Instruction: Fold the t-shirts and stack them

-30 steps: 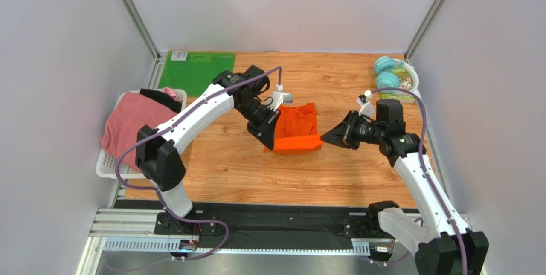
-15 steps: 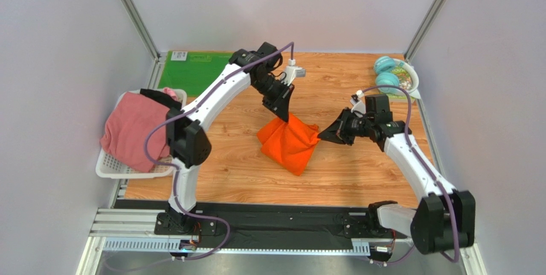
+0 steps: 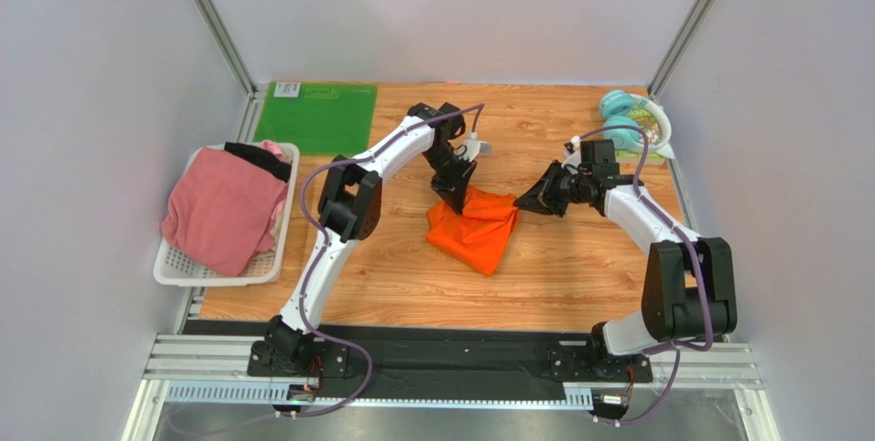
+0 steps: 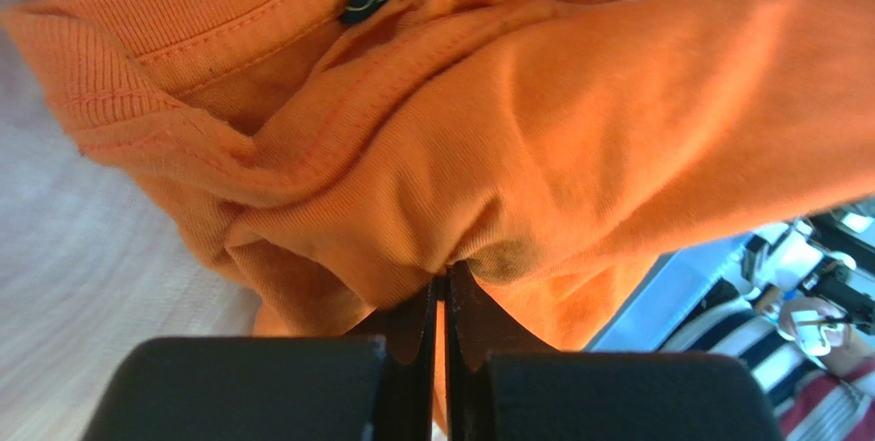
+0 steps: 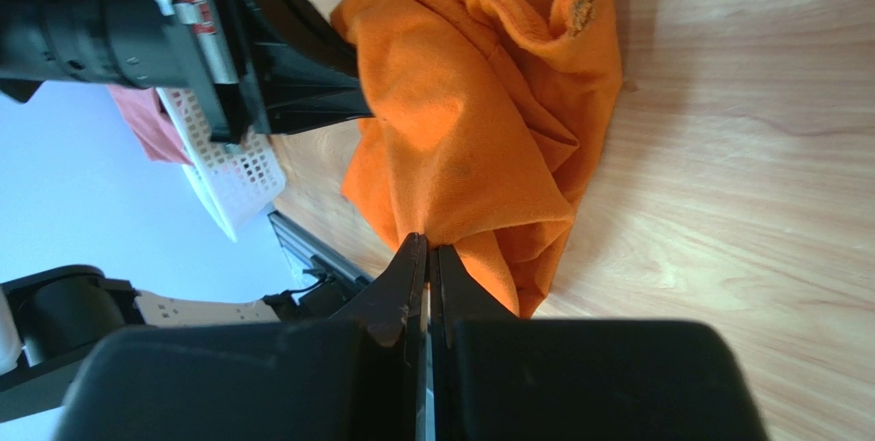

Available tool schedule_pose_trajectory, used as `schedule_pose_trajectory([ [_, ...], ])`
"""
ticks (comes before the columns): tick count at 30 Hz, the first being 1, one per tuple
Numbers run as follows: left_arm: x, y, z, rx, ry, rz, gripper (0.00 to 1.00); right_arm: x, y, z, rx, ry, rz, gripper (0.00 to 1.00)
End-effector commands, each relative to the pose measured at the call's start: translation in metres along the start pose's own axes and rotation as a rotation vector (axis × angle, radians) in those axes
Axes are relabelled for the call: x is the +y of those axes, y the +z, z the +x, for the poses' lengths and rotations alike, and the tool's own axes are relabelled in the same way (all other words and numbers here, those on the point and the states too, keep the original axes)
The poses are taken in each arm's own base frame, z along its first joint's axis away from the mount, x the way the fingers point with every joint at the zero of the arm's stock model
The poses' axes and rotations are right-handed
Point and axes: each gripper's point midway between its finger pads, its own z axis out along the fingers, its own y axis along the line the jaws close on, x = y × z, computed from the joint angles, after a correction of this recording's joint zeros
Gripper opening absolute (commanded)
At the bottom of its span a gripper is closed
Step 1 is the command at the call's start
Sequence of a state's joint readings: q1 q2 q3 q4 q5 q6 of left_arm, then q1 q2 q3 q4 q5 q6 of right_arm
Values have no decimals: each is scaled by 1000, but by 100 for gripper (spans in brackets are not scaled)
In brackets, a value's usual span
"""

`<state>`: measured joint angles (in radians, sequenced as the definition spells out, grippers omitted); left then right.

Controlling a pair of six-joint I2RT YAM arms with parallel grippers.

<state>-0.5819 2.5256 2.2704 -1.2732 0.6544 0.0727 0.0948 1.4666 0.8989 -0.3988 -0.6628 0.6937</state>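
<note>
Fingers [image 4: 408, 323], my left gripper [image 3: 457, 198] and right gripper [image 3: 520, 202]: both pairs pinched onto orange t-shirt [image 3: 474, 236], bunched, centre of top view.

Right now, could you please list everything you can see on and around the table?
orange t-shirt: one, orange, bunched mid-table
pink t-shirt: one, pink, in the basket
black t-shirt: one, black, basket's far end
basket: one, white, left table edge
mat: one, green, far left corner
headphones: one, white and teal, far right corner, lying on a book
table: one, wooden, beneath everything
left hand: one, black, shut on the orange t-shirt
right hand: one, black, shut on the orange t-shirt
</note>
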Motion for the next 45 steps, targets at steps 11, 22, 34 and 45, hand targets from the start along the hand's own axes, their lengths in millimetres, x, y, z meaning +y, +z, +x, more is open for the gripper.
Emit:
schedule_pose_trajectory([
  [11,-26,-79,-47,-274,83,-39,6,-61,34,-42,-59,14,199,40],
  [22,-37,-151,-35,-421,111,-182,48,-45,-19,-79,-230,-90,400,61],
  [34,-114,-83,48,-367,260,150,50,70,65,-29,116,-162,-138,51],
  [45,-67,4,45,-187,209,117,43,55,161,-67,280,-3,-204,45],
])
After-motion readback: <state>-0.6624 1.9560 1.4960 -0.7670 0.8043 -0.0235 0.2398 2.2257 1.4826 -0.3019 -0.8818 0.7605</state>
